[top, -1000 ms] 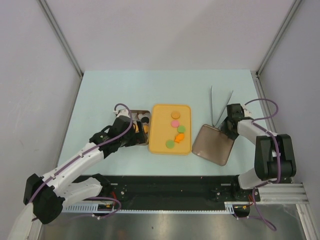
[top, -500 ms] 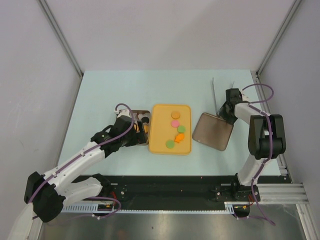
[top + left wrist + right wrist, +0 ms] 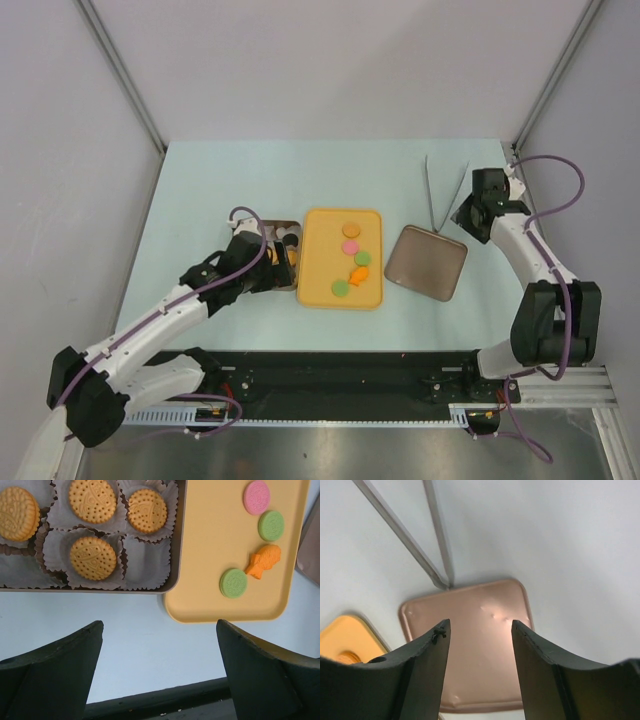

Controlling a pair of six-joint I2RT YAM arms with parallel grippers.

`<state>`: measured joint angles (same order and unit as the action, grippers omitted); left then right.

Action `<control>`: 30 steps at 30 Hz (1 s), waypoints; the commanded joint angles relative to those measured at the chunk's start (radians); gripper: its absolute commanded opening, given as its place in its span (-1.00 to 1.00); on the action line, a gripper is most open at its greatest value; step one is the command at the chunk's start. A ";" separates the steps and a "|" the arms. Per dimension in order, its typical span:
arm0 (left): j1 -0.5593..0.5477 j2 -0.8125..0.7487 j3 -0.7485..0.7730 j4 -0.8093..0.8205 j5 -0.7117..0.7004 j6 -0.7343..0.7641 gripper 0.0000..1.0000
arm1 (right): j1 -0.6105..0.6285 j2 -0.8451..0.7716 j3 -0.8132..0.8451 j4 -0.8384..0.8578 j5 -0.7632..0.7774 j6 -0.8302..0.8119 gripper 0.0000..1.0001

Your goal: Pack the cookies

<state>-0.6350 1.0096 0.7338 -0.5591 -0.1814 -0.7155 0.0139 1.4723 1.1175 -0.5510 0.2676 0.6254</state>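
Observation:
Several cookies lie on the yellow tray (image 3: 325,262): an orange one (image 3: 351,229), a pink one (image 3: 350,246), two green ones (image 3: 362,258) and an orange fish-shaped one (image 3: 358,275). In the left wrist view the pink cookie (image 3: 256,497), green cookies (image 3: 271,525) and fish (image 3: 263,561) show on the tray (image 3: 210,555). Tan cookies (image 3: 93,558) sit in white paper cups in the metal tin (image 3: 176,555). My left gripper (image 3: 159,625) is open and empty, hovering over the table near the tin (image 3: 283,222). My right gripper (image 3: 480,625) is open and empty above the copper lid (image 3: 470,645).
The copper lid (image 3: 427,262) lies flat on the table right of the tray. Metal tongs (image 3: 437,190) lie behind it, also seen in the right wrist view (image 3: 420,545). The table's near edge with a black rail (image 3: 150,700) is just below my left gripper.
The right gripper moved the lid farther back, let it go, and pulled away up and to the right. The left arm has not moved.

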 commanded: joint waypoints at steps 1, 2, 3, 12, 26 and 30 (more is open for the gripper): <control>-0.006 -0.029 0.019 0.027 0.013 0.005 1.00 | 0.003 -0.033 -0.103 -0.115 0.025 -0.020 0.10; -0.006 -0.038 0.018 0.027 0.016 0.005 1.00 | 0.003 -0.043 -0.117 -0.115 0.028 -0.018 0.09; -0.006 -0.043 0.015 0.028 0.016 0.007 1.00 | -0.002 -0.050 -0.131 -0.115 0.030 -0.019 0.07; -0.006 -0.059 0.007 0.036 0.028 0.002 1.00 | -0.006 0.011 -0.228 -0.066 0.019 -0.058 0.02; -0.008 -0.037 0.013 0.021 0.007 -0.001 0.99 | -0.006 0.137 -0.297 0.074 0.009 -0.076 -0.44; -0.008 -0.032 0.013 0.016 0.005 -0.010 1.00 | -0.006 0.152 -0.298 0.083 -0.010 -0.084 -0.66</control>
<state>-0.6373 0.9710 0.7334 -0.5476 -0.1715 -0.7166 0.0109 1.5723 0.8524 -0.4774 0.2672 0.5560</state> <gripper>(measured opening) 0.996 0.208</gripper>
